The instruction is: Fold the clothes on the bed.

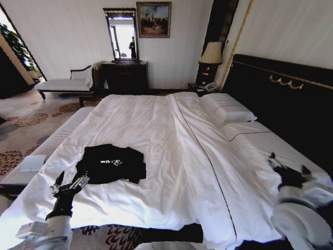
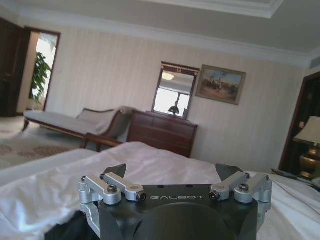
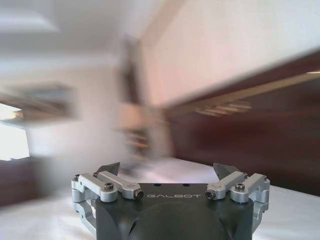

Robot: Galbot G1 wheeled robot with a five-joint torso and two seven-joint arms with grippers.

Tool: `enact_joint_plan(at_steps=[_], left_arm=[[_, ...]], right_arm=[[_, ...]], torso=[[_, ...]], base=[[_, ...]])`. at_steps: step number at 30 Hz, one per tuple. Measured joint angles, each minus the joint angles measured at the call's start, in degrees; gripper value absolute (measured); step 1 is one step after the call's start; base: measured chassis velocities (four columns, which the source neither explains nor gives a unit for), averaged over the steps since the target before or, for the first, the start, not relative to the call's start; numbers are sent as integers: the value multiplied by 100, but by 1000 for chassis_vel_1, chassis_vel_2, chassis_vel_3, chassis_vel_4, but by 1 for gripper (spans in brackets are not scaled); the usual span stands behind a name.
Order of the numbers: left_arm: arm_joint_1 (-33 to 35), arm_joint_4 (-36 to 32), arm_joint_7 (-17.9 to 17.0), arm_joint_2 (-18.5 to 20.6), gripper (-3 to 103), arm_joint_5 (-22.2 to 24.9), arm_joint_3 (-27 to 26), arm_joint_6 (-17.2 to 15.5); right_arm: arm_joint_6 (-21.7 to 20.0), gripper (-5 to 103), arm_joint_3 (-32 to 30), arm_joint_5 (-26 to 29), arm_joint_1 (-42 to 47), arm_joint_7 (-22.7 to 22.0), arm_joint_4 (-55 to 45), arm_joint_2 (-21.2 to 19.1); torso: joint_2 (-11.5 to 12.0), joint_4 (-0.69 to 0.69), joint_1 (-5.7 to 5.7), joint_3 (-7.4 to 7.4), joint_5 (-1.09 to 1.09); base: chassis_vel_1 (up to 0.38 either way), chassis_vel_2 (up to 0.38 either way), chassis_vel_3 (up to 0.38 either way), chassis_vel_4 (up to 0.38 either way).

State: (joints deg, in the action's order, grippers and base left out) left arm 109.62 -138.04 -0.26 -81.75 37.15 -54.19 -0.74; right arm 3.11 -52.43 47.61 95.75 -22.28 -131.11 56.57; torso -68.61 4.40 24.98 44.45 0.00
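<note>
Head view: black T-shirt lies flat on the white bed, lower left of frame. Left gripper hovers just below it, fingers spread. Right gripper at right edge, spread.

Left wrist view: left gripper fingers wide apart above bedding.

Right wrist view: right gripper fingers apart; background blurred.

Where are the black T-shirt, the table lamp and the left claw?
black T-shirt (image 1: 110, 163): head view, middle of the chest below the lettering.
table lamp (image 1: 212, 53): head view, on its shade.
left claw (image 1: 68, 183): head view, midway between its open fingertips.
</note>
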Motion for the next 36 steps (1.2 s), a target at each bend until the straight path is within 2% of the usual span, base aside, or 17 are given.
enact_joint_plan(at_steps=[1, 3, 4, 5, 6, 10, 12, 13, 15, 16, 18, 19, 20, 24, 25, 28, 36], left_arm=[[0, 0, 0, 0, 100, 0, 0, 0], [11, -105, 27, 58, 100, 88, 25, -195], [11, -105, 27, 58, 100, 88, 25, -195], [51, -198, 135, 134, 100, 10, 47, -243], [104, -327, 257, 235, 100, -108, 51, -242], [176, -512, 409, 602, 100, 1, -152, -191], [45, -453, 407, 1261, 100, 573, -908, -183], [45, -453, 407, 1261, 100, 573, -908, -183], [-96, -200, 365, 1581, 100, 678, -1301, -119], [-96, -200, 365, 1581, 100, 678, -1301, -119], [-189, 58, 364, 1706, 100, 483, -1361, 32], [-207, 142, 387, 1650, 100, 220, -1237, 124], [-207, 142, 387, 1650, 100, 220, -1237, 124], [-59, 25, 531, 1144, 100, -375, -689, 253], [-59, 25, 531, 1144, 100, -375, -689, 253], [72, -242, 520, 700, 100, -380, -351, 174], [153, -305, 615, 361, 100, -601, -61, 259]], right_arm=[[0, 100, 0, 0, 0, 0, 0, 0], [388, 100, 305, -6, -145, 936, 130, -29], [388, 100, 305, -6, -145, 936, 130, -29], [565, 100, 610, -32, -248, 1590, 197, -8], [614, 100, 847, -149, -302, 1920, 229, 41], [652, 100, 1138, -533, -363, 2169, 290, 150], [673, 100, 1209, -791, -362, 2208, 350, 229], [673, 100, 1209, -791, -362, 2208, 350, 229], [704, 100, 1195, -857, -355, 2207, 391, 255], [704, 100, 1195, -857, -355, 2207, 391, 255], [742, 100, 1164, -904, -366, 2196, 438, 272], [764, 100, 1158, -934, -385, 2184, 471, 287], [764, 100, 1158, -934, -385, 2184, 471, 287], [786, 100, 1152, -1135, -411, 2128, 509, 360], [786, 100, 1152, -1135, -411, 2128, 509, 360], [779, 100, 1115, -1424, -324, 2084, 479, 454], [1067, 100, 1199, -1706, -264, 2112, 542, 640]], torso=[[0, 0, 0, 0, 0], [0, 1, 0, 0, 0], [0, 1, 0, 0, 0], [0, 1, 1, 0, 0], [1, 1, 1, 0, -1], [0, 0, 0, 0, 0], [0, 3, 0, -1, 3], [0, 3, 0, -1, 3], [0, 3, 0, 0, 0], [0, 3, 0, 0, 0], [0, 3, 1, 0, -3], [0, 3, 1, 0, -2], [0, 3, 1, 0, -2], [0, 1, 1, 0, 0], [0, 1, 1, 0, 0], [0, 1, 0, -1, 2], [0, 2, 0, -1, 1]], base=[[0, 0, 0, 0], [0, 0, 0, 0], [0, 0, 0, 0], [0, 0, 0, 0], [0, 0, 0, 0], [0, 0, 0, 0], [0, 0, 0, 0], [0, 0, 0, 0], [0, 0, 0, 0], [0, 0, 0, 0], [0, 0, 0, 0], [0, 0, 0, 0], [0, 0, 0, 0], [0, 0, 0, 0], [0, 0, 0, 0], [0, 0, 0, 0], [0, 0, 0, 0]])
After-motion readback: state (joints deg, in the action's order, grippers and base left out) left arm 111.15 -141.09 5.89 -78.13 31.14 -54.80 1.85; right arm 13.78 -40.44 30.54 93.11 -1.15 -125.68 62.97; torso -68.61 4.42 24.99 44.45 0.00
